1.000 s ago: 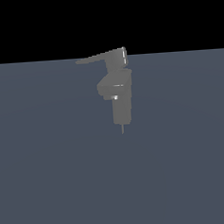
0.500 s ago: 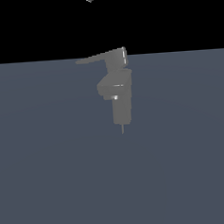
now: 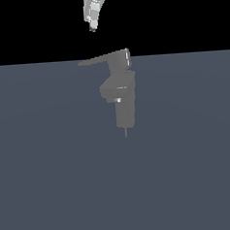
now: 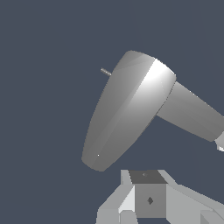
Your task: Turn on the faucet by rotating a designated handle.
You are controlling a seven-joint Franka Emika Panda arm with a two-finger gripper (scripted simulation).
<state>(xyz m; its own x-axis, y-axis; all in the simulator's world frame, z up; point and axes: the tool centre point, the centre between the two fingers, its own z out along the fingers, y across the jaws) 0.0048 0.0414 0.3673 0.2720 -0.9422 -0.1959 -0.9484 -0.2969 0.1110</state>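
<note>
From the wrist view, the gripper (image 4: 151,199) sits nearest the camera; whether its jaws are open or closed cannot be determined. Beyond it, the handle (image 4: 127,109) appears as a broad tapering grey lever, apart from the gripper. In the exterior view, the gripper (image 3: 92,26) hangs above the handle (image 3: 101,59), not touching it. The faucet (image 3: 121,94) stands upright on the blue-grey desk (image 3: 53,179), with the handle pointing toward the exterior view's left.
</note>
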